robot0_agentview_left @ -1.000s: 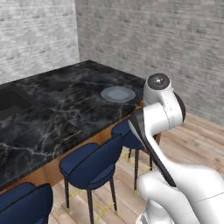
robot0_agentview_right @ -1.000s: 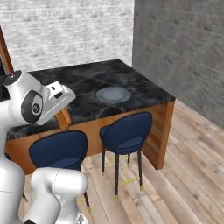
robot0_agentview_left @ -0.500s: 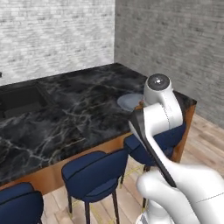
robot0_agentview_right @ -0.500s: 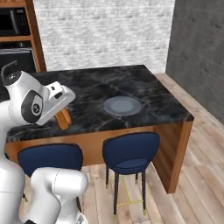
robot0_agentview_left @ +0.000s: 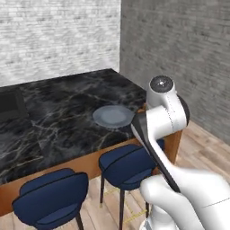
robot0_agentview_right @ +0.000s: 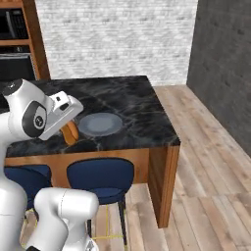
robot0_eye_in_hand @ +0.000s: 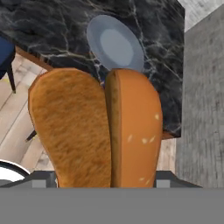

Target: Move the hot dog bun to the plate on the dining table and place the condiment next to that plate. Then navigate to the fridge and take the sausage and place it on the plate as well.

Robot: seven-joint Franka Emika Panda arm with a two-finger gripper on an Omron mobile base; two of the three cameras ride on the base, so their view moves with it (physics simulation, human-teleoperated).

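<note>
Hand view is giving you the clearest look at the grip: the tan-orange split hot dog bun (robot0_eye_in_hand: 98, 131) is standing up between the fingers, which are showing at either side of it at the bottom of the view, so the two-finger gripper (robot0_agentview_right: 68, 128) is spread wide and is clamping the bun across its width. Beyond the bun in that view, the round flat grey-blue plate (robot0_eye_in_hand: 114, 44) is lying on the black white-veined marble top of the dining table (robot0_eye_in_hand: 52, 26), with nothing on it, and the bun is hanging short of the plate, off the table's wooden edge and over the pale wooden plank floor (robot0_eye_in_hand: 17, 113). From the right base view you are seeing the bun (robot0_agentview_right: 70, 132) poking down below the white hand, just beside the plate (robot0_agentview_right: 100, 123) on the side nearer the arm, at about the table's front edge (robot0_agentview_right: 98, 159). From the left base view the plate (robot0_agentview_left: 113, 115) is sitting near the table's front edge and toward its end by the dark grey brick wall (robot0_agentview_left: 179, 58), and the arm's white elbow is rising just beside the plate, between it and you. Two navy-blue cushioned stools with dark legs (robot0_agentview_left: 128, 166) are tucked under the table edge in front of the plate. At the far end of the table from the plate, a wooden cabinet with dark built-in ovens (robot0_agentview_right: 17, 39) is standing against the pale brick wall (robot0_agentview_right: 112, 39).
</note>
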